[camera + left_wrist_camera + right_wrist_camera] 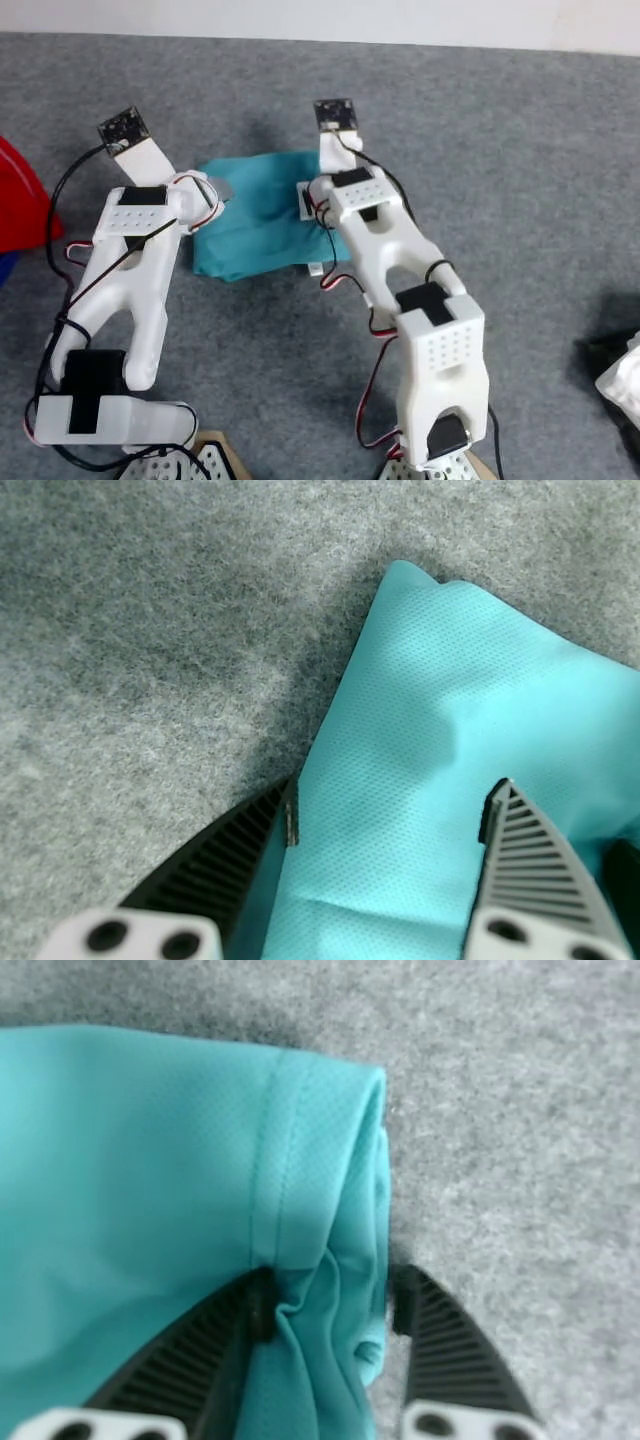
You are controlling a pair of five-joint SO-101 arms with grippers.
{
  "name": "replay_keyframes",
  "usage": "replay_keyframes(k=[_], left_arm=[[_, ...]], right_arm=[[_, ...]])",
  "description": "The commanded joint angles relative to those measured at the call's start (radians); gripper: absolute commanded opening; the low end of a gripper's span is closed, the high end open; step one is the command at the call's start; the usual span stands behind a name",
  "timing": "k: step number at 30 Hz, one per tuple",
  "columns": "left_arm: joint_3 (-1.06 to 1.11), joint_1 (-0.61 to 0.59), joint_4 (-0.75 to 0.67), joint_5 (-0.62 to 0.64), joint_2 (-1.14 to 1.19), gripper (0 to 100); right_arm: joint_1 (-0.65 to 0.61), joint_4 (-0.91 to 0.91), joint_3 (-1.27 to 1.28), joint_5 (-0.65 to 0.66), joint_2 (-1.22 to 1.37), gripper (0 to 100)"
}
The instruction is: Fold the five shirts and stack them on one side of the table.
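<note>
I see one teal shirt (255,225) lying on the grey table (500,130), folded into a rough rectangle, between the two wrists. It lies near the middle of the table, a little to the left.

Both arms stretch forward from their bases at the near edge, and each wrist is bent down over the shirt. The left arm (130,270) comes to the shirt's left edge and the right arm (400,260) to its right edge, so the shirt is partly hidden under them in the high view.

The left gripper (395,815) has its jaws well apart. One finger (255,850) sits just at the border of the shirt, where the cloth meets the felt, and the other finger is over the cloth. The shirt's edge runs between them and the cloth there lies flat, not pinched.

The right gripper (330,1300) is closing its jaws on the shirt's folded edge. The hem with its seam goes down between the two fingers, and the cloth is wrinkled and bunched there. One finger is on the shirt side; the other stands on the felt side, just against the fold.

At the table's left edge there is a red thing (20,200), and at the right edge a dark thing (605,355) with something white just beside it. Both are well apart from the shirt.
</note>
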Motion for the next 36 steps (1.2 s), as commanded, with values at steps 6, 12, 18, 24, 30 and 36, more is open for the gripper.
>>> replay_keyframes(k=[6,12,18,24,30,36], left_arm=[[-0.002,-0.051,-0.066,0.008,-0.035,30],[-0.001,-0.053,-0.124,0.008,0.012,30],[-0.004,-0.058,-0.129,0.008,0.021,30],[0.001,-0.073,-0.157,0.009,0.024,30],[0.004,-0.073,-0.157,0.008,0.025,30],[0.004,-0.073,-0.157,0.006,0.027,30]], right_arm=[[-0.048,0.145,-0.162,0.04,0.05,0.9],[-0.005,0.209,-0.159,0.038,-0.027,0.8],[0.11,0.305,-0.159,-0.02,-0.171,0.8],[0.225,0.364,-0.159,-0.025,-0.286,0.8],[0.351,0.429,-0.159,-0.017,-0.449,0.8],[0.532,0.503,-0.157,0.061,-0.63,0.7]])
